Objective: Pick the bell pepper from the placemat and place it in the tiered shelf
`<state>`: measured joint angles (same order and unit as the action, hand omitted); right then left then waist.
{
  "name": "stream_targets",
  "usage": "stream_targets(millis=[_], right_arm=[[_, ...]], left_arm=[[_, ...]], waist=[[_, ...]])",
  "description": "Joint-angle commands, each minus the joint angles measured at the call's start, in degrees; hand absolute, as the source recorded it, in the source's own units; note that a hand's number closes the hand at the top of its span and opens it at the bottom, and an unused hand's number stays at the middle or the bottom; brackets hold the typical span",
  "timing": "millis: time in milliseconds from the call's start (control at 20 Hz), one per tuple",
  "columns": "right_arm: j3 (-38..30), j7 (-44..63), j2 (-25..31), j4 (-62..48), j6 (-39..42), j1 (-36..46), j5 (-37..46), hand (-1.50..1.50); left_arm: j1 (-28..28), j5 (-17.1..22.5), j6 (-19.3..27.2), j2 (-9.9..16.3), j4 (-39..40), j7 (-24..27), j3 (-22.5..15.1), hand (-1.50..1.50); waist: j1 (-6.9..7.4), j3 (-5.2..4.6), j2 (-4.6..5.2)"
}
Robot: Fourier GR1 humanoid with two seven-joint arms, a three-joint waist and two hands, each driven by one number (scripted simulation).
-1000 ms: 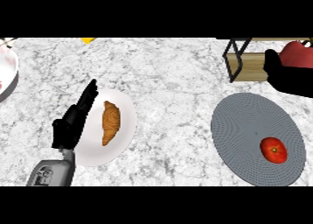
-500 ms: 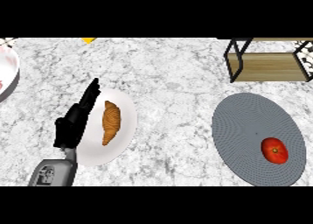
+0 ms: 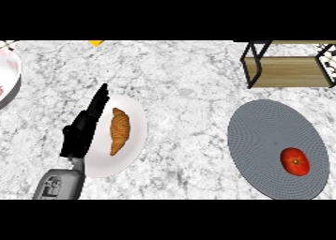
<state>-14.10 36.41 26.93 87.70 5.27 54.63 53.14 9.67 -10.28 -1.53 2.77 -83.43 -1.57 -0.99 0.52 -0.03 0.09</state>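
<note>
Marble-grey bench (image 3: 185, 84) fills my view, and since half a second ago nothing has shifted; my right hand, gone from view then, is absent now too. The red tomato (image 3: 294, 161) sits on the ribbed oval placemat (image 3: 268, 136), near its right edge. The wooden tiered shelf (image 3: 288, 70) stands beyond it, open bench between. My left hand (image 3: 80, 131) rests by the croissant (image 3: 118, 130) plate (image 3: 133, 145), fingers straight.

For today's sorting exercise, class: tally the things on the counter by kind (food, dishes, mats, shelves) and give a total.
Food: 2, the tomato and the croissant
Dishes: 2, the white plate and the bowl at the left edge
Mats: 1, the grey placemat
Shelves: 1, the tiered shelf
Total: 6
</note>
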Motion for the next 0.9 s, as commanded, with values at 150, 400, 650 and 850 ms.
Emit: stream_targets(millis=[150,400,650,850], right_arm=[[1.68,-6.12,1.39,-16.42,-8.40,5.52,4.43,1.50],[2.23,-18.46,3.08,-24.73,-17.48,2.55,5.90,1.50],[-0.25,-19.79,1.29,-33.50,-26.29,4.58,6.21,1.50],[-9.38,-28.41,0.72,-33.55,-27.99,5.99,-8.56,1.50]], left_arm=[[0.07,1.69,-2.36,1.85,-3.39,-2.78,0.91,0.00],[2.14,1.55,-1.18,0.42,-1.79,-3.42,0.89,0.00],[-0.18,1.09,-1.40,0.09,0.07,0.27,0.22,0.00],[2.84,-0.57,0.86,-1.16,-0.77,-2.59,-0.56,0.00]], waist=[[0.66,0.00,0.09],[0.72,0.03,0.30],[0.50,0.02,0.21],[0.67,0.14,0.40]])
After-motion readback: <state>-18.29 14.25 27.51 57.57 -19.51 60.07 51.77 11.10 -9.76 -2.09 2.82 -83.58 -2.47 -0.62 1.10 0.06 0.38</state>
